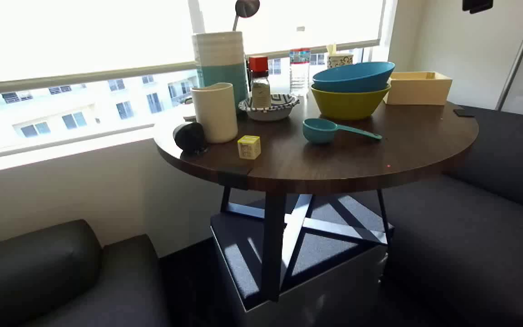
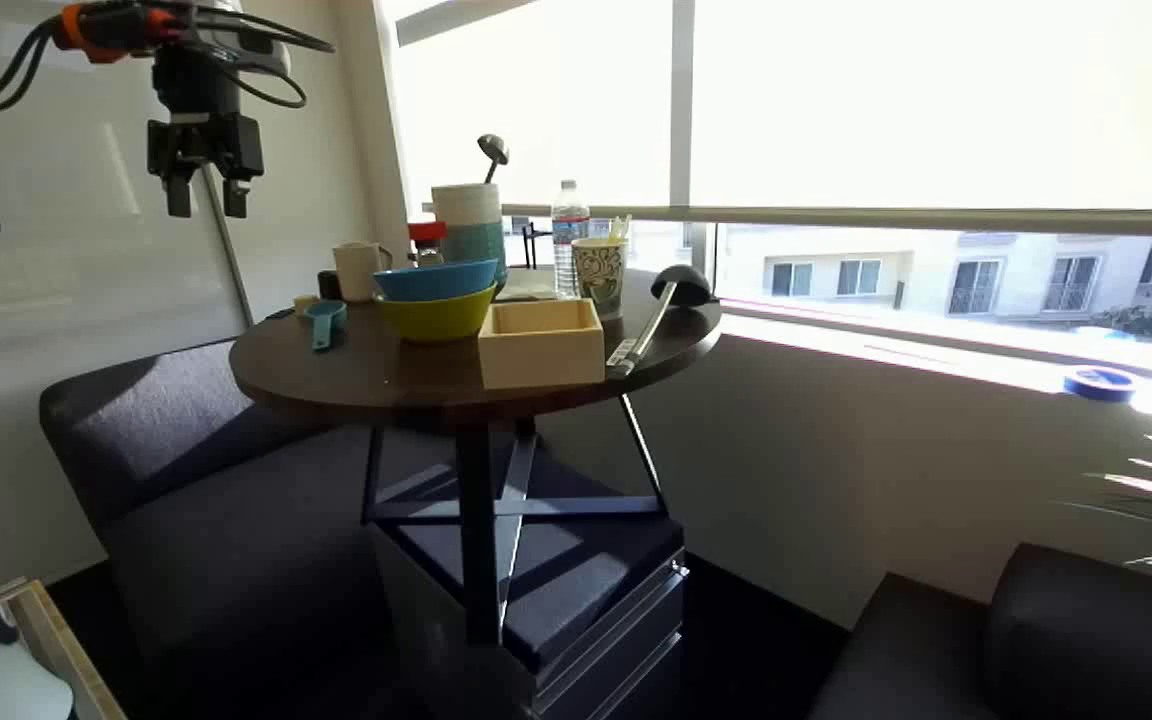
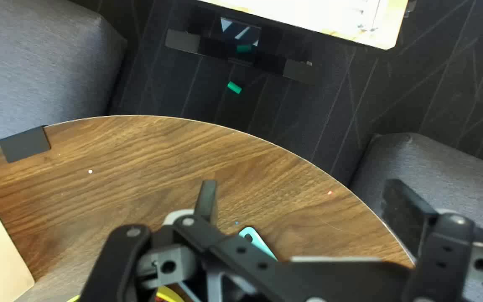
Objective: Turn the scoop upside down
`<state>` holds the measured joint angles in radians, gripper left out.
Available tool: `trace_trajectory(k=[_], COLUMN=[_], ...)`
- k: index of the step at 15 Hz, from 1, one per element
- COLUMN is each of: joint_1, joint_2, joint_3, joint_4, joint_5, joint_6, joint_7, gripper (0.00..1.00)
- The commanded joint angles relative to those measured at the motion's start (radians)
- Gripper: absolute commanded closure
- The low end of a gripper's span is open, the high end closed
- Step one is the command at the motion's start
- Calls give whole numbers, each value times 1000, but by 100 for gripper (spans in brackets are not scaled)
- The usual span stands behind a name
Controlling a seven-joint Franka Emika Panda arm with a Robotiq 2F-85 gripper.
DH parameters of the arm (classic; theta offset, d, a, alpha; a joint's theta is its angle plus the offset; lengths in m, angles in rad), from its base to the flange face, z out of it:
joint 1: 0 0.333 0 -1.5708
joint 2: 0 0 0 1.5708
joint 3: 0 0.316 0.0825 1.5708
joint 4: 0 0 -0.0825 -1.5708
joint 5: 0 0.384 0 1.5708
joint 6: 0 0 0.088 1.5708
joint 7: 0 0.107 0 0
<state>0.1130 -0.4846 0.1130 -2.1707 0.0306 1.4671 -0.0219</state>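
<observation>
The teal-blue scoop [image 1: 320, 132] lies on the round brown table [image 1: 425, 154], with its cup opening upward and its handle resting toward the table's edge. It also shows in an exterior view [image 2: 324, 322], just beside the stacked bowls. My gripper [image 2: 207, 200] hangs well above the table, open and empty, pointing down. In the wrist view the fingers [image 3: 304, 195] are wide apart. There the scoop's handle end [image 3: 257, 240] shows between them, while its cup is hidden behind the gripper body.
A blue bowl [image 1: 354, 77] sits in a yellow bowl [image 1: 350, 103] behind the scoop. A wooden box [image 2: 543, 345], a yellow cube [image 1: 249, 147], a white mug [image 1: 216, 113], a spice bottle [image 1: 260, 88], a water bottle [image 2: 566, 240] and a ladle [image 2: 656, 325] also stand or lie on the table.
</observation>
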Motion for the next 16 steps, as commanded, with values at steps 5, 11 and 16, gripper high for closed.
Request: trace_trajectory(k=[5, 11, 16], joint_1=[2, 2, 21], joint_2=[1, 36, 185], joint_3=[-1, 1, 14], joint_4=[3, 43, 180], joint_5=[0, -31, -246], joint_6=[-3, -29, -10], joint_7=[1, -25, -214], gripper=[0, 0, 0])
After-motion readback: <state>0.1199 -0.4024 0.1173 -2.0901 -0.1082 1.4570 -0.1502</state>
